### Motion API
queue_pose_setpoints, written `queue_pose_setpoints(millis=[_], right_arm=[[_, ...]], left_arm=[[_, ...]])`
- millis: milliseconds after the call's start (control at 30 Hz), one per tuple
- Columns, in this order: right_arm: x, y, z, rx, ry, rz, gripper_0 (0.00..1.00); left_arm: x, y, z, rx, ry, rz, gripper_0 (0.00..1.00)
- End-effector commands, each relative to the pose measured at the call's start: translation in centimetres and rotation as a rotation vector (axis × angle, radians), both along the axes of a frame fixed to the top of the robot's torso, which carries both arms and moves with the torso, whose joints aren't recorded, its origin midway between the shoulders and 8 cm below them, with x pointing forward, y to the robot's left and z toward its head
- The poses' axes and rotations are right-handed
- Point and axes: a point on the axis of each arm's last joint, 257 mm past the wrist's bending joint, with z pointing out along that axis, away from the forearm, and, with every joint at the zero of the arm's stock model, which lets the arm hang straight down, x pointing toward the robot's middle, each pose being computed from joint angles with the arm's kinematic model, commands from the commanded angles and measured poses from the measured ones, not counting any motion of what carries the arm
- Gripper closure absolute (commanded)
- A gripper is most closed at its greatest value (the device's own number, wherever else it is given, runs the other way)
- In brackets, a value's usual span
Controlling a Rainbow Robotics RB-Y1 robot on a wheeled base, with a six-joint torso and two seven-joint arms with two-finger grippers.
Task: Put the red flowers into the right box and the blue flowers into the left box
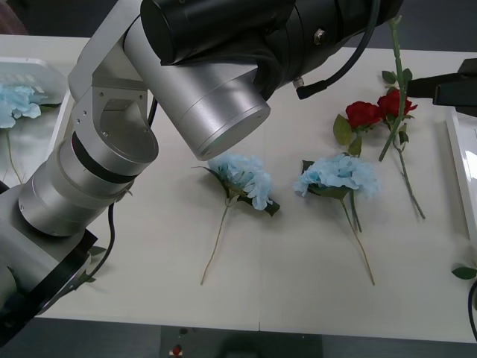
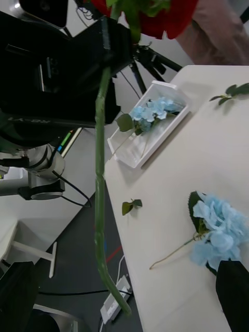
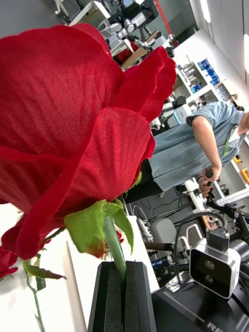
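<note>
I read left claw (image 3: 123, 295) clamped on rose (image 3: 78, 129) stem, held high to reach right box (image 1: 463, 171) | right claw (image 2: 127, 265) apart, reaching in to take the stem.

Two blue flowers (image 1: 246, 179) are lying mid-table; red flowers (image 1: 376, 110) are lying beside the right box (image 1: 463, 168); another blue one is resting in the left box (image 2: 148, 124).

1. Table (image 1: 298, 298) bare at 6 o'clock, near edge.
2. Two blue flowers (image 1: 246, 177) block centre.
3. Red flowers (image 1: 376, 112) crowd 2 o'clock, beside right box (image 1: 460, 164).
4. Left arm (image 1: 134, 134) overhangs 10 o'clock.
</note>
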Motion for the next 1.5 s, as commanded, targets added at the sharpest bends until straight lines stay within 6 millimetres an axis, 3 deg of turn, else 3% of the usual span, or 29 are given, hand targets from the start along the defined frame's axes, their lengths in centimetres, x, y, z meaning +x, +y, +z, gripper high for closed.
queue_pose_setpoints(millis=[33, 167, 200, 233, 267, 300, 1000, 1033, 1067, 1500], right_arm=[[-0.2, 2.7, 2.3, 0.036, -0.021, 0.047, 0.00], [-0.2, 4.5, 2.6, 0.047, 0.016, 0.076, 0.03], [-0.1, 4.6, 2.6, 0.048, 0.017, 0.077, 0.19], [-0.1, 4.8, 2.7, 0.052, 0.015, 0.078, 0.76], [0.0, 4.9, 2.8, 0.052, 0.013, 0.077, 0.94], [0.1, 4.9, 2.8, 0.051, 0.011, 0.077, 0.98], [0.3, 4.7, 3.4, 0.071, 0.012, 0.062, 1.00], [0.3, 4.7, 3.4, 0.070, 0.013, 0.061, 1.00], [0.3, 4.8, 3.3, 0.065, 0.016, 0.062, 1.00], [1.0, 3.8, 1.9, 0.000, 0.024, 0.021, 1.00]], left_arm=[[-1.9, -0.9, 2.7, -0.049, -0.035, -0.039, 1.00], [-1.9, -0.9, 2.7, -0.049, -0.035, -0.039, 1.00], [-1.9, -0.9, 2.7, -0.049, -0.035, -0.039, 1.00], [-1.9, -0.9, 2.7, -0.049, -0.035, -0.039, 1.00], [-1.9, -0.9, 2.7, -0.049, -0.035, -0.039, 1.00], [-1.9, -0.9, 2.7, -0.049, -0.035, -0.039, 1.00], [-1.9, -0.9, 2.7, -0.049, -0.035, -0.039, 0.98], [-1.9, -0.9, 2.7, -0.049, -0.035, -0.039, 0.43], [-1.9, -0.9, 2.7, -0.049, -0.035, -0.039, 0.00], [-1.9, -0.9, 2.7, -0.049, -0.035, -0.039, 0.00]])
